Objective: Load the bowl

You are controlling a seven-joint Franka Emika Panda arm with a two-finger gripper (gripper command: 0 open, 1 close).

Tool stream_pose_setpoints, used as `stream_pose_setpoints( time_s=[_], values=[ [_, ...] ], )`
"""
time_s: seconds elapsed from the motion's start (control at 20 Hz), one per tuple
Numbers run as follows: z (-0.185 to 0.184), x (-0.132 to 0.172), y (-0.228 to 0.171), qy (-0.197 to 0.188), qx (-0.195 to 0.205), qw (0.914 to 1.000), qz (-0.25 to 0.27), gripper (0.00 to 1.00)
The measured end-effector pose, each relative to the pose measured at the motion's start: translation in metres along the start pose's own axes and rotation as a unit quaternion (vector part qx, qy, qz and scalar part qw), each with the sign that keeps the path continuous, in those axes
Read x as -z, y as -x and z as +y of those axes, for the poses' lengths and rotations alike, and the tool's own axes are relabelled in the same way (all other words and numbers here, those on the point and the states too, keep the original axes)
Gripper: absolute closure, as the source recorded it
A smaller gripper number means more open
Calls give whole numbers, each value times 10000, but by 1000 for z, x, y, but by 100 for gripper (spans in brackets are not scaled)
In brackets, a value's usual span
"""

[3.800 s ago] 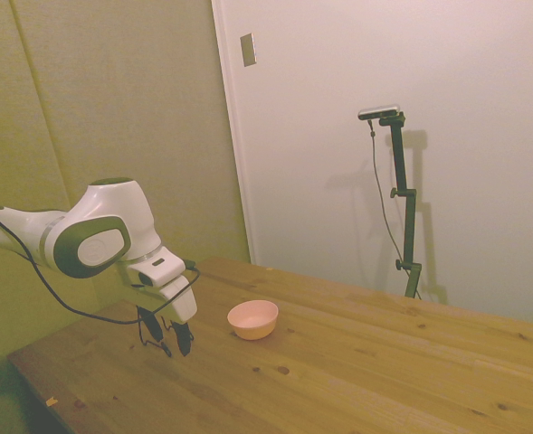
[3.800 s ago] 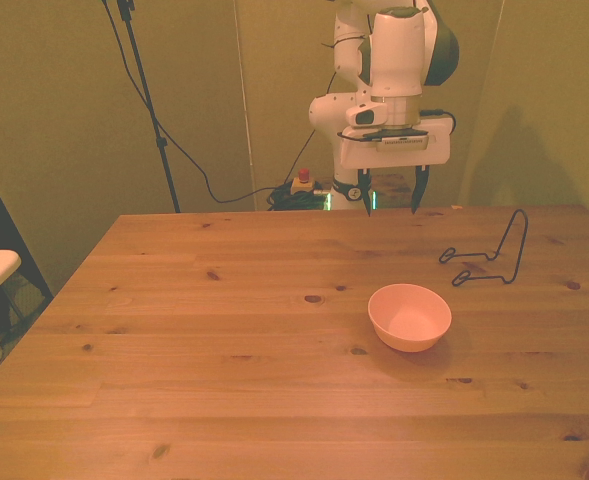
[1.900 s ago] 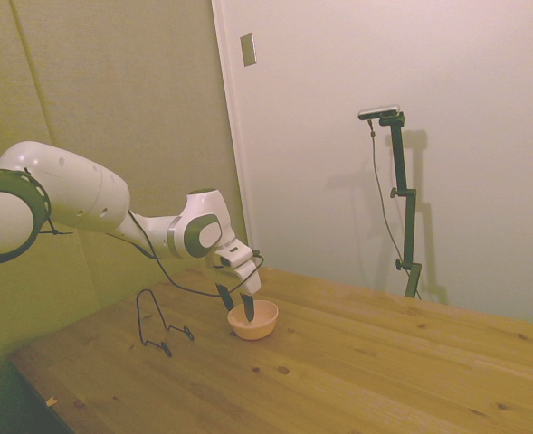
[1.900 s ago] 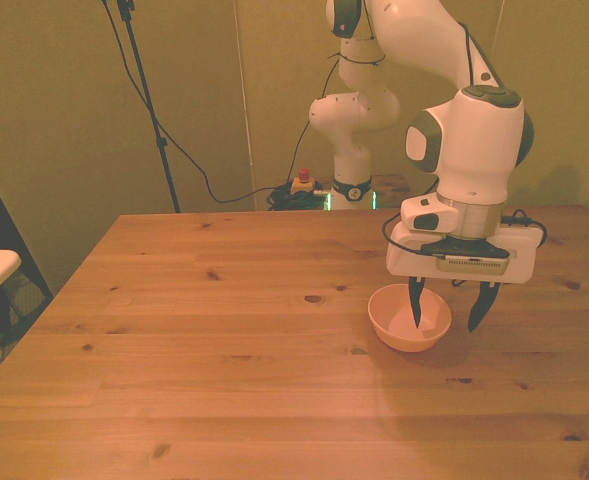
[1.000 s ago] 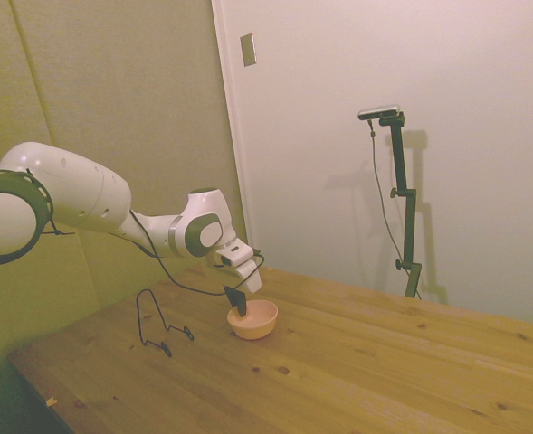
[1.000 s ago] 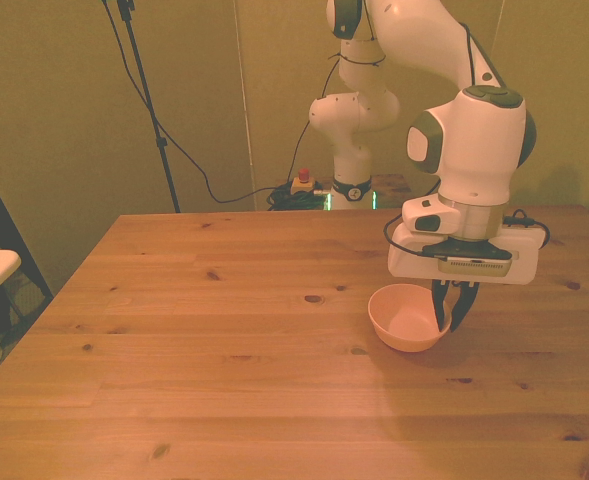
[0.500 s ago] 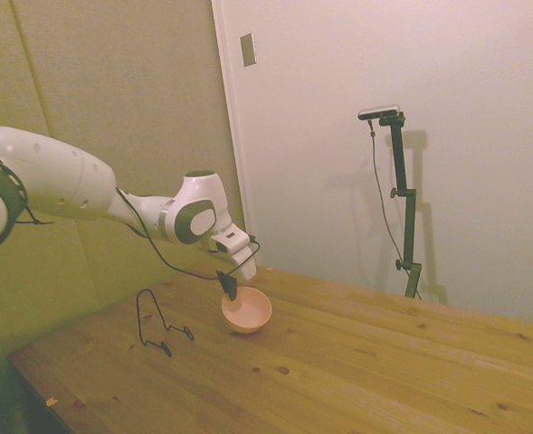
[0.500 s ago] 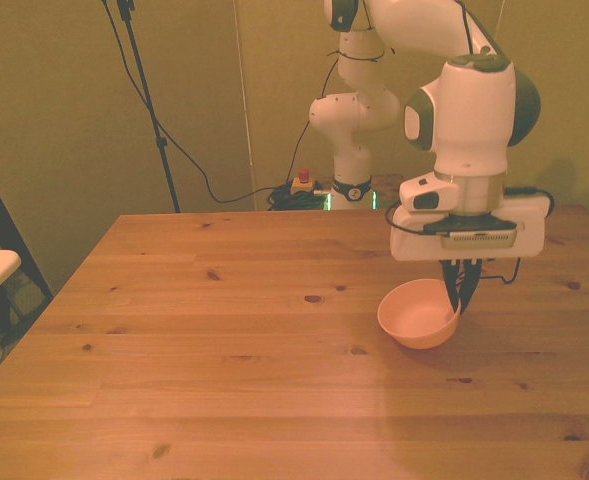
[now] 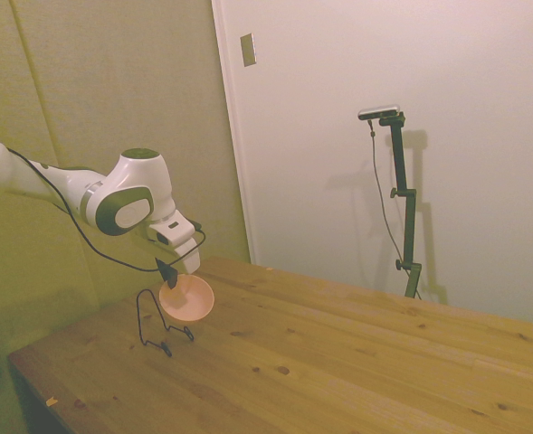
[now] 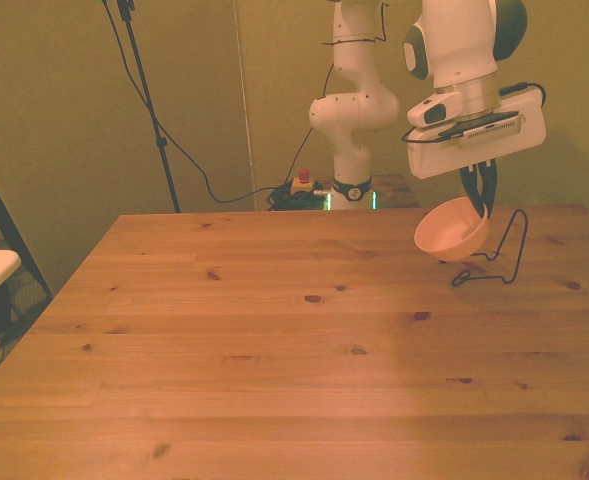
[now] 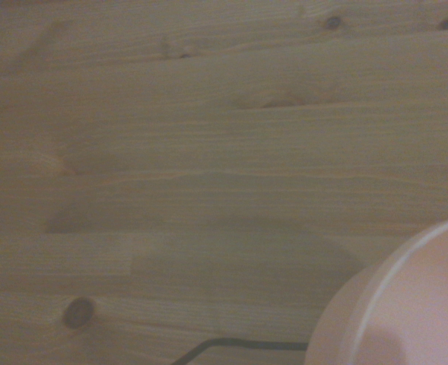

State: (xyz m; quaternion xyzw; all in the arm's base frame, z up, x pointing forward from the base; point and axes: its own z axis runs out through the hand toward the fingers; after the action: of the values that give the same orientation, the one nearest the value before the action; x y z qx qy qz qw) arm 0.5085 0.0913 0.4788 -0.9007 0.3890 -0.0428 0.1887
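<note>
The white arm's pincer [image 10: 484, 205] is closed on the rim of the small, shallow, pale pink-peach plastic bowl [image 10: 452, 229], its dark fingers [image 9: 168, 271] pinching the rim's edge on the front view's right. The bowl [image 9: 187, 299] hangs tilted in the air, clear of the wooden plank worktop [image 10: 274, 350], with its open side turned partly sideways rather than straight up.

In the front view the bowl sits at the far right of the worktop, just above and partly in front of the thin black wire stand [image 10: 499, 258], which rests on the boards near the far edge. In the side view the same wire stand [image 9: 155, 325] rises beside the bowl; whether they touch cannot be told.

The wrist view shows the bowl's pale rim [image 11: 406, 304] close by, the worktop's knotted boards [image 11: 170, 167] below it, and a short stretch of black wire [image 11: 239, 346].
</note>
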Motion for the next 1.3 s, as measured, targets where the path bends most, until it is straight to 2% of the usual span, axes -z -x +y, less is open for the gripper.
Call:
stream_pose_setpoints(
  time_s=[0.25, 0.45, 0.8, 1.3],
  values=[
    [34, 18, -8, -633, -110, 9970, -421, 100],
    [36, 14, 4, -1154, -225, 9885, -956, 100],
    [33, -2, 4, -1396, -169, 9826, -1210, 100],
    [52, -27, 3, -1633, 26, 9715, -1715, 100]
  ],
)
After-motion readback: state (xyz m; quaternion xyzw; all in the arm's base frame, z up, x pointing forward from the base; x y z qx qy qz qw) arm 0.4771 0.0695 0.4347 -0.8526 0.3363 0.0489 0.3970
